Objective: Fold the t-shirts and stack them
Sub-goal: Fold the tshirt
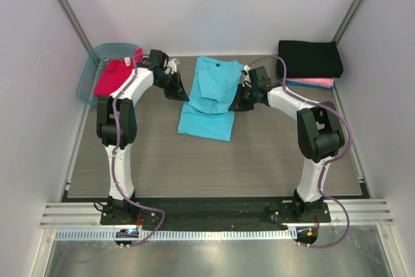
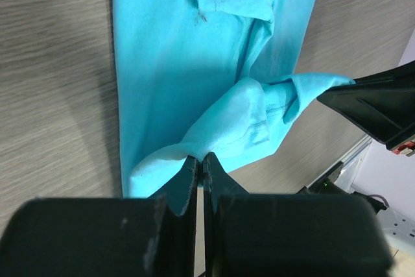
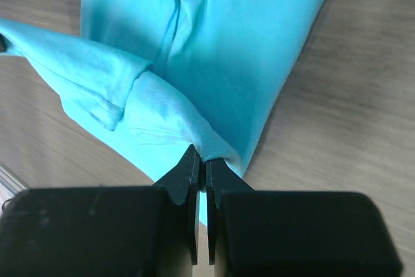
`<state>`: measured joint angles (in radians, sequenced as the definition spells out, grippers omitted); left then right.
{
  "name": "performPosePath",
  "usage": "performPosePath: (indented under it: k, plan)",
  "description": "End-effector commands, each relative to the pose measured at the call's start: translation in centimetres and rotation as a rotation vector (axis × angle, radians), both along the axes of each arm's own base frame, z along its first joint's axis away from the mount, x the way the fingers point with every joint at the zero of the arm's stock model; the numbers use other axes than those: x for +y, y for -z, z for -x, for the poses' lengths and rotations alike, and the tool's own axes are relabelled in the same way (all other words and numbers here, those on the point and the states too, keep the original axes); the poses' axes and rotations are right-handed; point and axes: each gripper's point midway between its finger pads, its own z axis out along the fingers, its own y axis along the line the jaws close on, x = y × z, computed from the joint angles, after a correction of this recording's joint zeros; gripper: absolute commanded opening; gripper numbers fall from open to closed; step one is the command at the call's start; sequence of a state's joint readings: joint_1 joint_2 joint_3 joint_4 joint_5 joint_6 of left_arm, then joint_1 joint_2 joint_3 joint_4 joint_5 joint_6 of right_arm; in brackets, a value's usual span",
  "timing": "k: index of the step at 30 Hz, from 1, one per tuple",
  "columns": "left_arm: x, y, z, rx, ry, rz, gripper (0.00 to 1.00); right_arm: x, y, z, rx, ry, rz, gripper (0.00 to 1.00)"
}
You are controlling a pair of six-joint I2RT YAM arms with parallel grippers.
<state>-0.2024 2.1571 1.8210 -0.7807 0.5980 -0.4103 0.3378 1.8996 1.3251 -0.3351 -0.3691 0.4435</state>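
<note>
soft turquoise cloth t-shirt (image 1: 211, 98) | lies mid-counter (image 1: 194, 160), nearer far edge | left end effector (image 2: 200, 159), right end effector (image 3: 201, 157): clamped on opposite side folds | likely light, limp, sagging: pinch edges, lift both sides together

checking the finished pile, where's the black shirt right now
In the top view the black t-shirt lies folded at the far right corner of the table, on top of the pink t-shirt.

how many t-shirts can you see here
5: turquoise one mid-table, red-magenta one in the tub back left, black one folded atop a pink and a blue one back right. Others may be hidden.
</note>
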Motion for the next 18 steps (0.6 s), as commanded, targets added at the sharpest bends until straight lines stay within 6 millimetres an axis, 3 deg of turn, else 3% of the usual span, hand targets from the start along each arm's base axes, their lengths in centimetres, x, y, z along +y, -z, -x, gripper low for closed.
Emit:
performPosePath:
  k: [1, 16, 17, 18]
  plan:
    - [-0.2, -0.9, -1.9, -0.078, 0.011, 0.013, 0.00, 1.1, -2.0, -2.4, -0.089, -0.025, -0.035, 0.01]
    - [-0.7, 0.3, -3.9, -0.097, 0.007, 0.026, 0.00, 2.0, -0.8, -4.3, -0.079, -0.044, -0.047, 0.02]
    - [-0.6, 0.4, -4.1, -0.100, 0.005, 0.021, 0.01, 2.1, -0.8, -4.3, -0.079, -0.044, -0.048, 0.02]
    - [-0.6, 0.5, -4.1, -0.101, 0.007, 0.014, 0.09, 2.1, -0.4, -4.4, -0.074, -0.046, -0.045, 0.02]
